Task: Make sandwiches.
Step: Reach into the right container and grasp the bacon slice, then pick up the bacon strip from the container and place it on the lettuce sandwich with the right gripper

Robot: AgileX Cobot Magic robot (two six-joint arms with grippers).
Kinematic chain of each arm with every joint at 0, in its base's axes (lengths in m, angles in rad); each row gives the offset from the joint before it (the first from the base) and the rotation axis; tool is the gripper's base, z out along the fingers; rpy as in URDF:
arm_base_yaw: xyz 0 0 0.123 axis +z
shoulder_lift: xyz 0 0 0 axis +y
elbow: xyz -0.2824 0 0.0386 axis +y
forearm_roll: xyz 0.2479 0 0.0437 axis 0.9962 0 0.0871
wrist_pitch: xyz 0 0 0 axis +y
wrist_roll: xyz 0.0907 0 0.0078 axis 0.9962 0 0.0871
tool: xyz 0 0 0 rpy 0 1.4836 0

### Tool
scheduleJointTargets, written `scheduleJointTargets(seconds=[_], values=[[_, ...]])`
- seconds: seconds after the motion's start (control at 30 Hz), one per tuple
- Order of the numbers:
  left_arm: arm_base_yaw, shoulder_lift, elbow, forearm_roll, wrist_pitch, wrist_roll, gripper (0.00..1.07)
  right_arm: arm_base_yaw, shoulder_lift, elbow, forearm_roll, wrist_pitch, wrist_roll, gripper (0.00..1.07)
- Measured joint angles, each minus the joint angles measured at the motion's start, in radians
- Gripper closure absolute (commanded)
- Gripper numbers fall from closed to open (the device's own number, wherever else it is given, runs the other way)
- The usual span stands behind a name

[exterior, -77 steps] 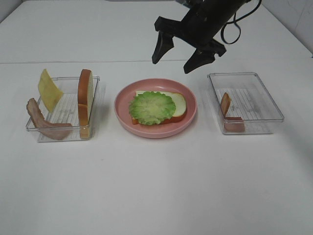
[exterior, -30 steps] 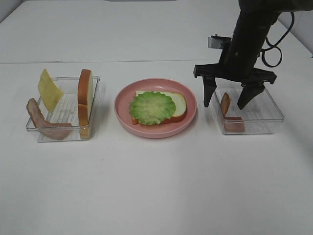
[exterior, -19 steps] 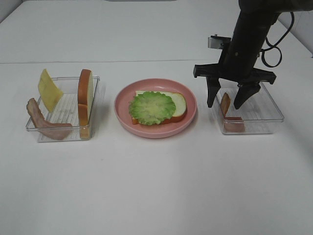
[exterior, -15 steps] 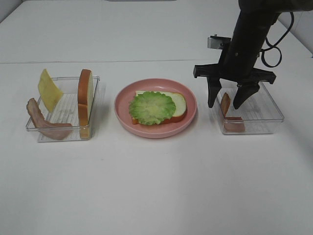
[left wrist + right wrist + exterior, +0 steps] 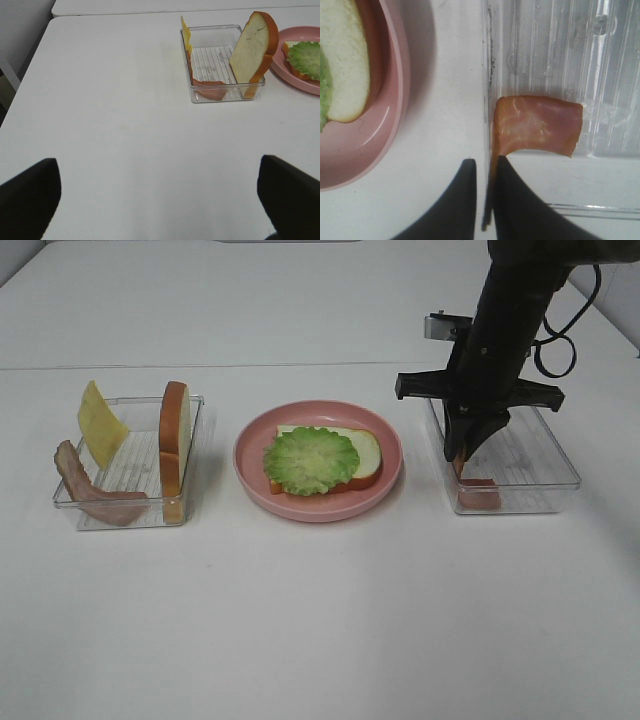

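Right gripper [image 5: 486, 165] clenched on reddish-brown bacon strip [image 5: 537, 125] in clear plastic tray [image 5: 530, 455], three o'clock of round pink plate [image 5: 243, 455]. Left gripper [image 5: 157, 165] jaws released, wide.

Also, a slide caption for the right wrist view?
Right gripper pinching a bacon strip in the clear tray beside the pink plate.

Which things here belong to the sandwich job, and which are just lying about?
Job: plated bread slice, lettuce, right gripper shut on right-tray bacon strip, cheese slice, upright bread slice, left-tray bacon, pink plate, left tray, right tray.
Lying about: nothing.
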Motion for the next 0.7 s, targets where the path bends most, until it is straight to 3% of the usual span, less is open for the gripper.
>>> scheduleJointTargets(seconds=[0.33, 0.5, 0.7], values=[[0.0, 0.0, 0.0, 0.0, 0.0, 0.0, 0.04, 0.0, -0.024, 0.001, -0.004, 0.0, 0.0, 1.07], [0.0, 0.0, 0.0, 0.0, 0.0, 0.0, 0.04, 0.0, -0.118, 0.001, 0.01, -0.001, 0.0, 1.07], [0.0, 0.0, 0.0, 0.0, 0.0, 0.0, 0.04, 0.0, -0.251, 0.001, 0.228, -0.069, -0.103, 1.07]])
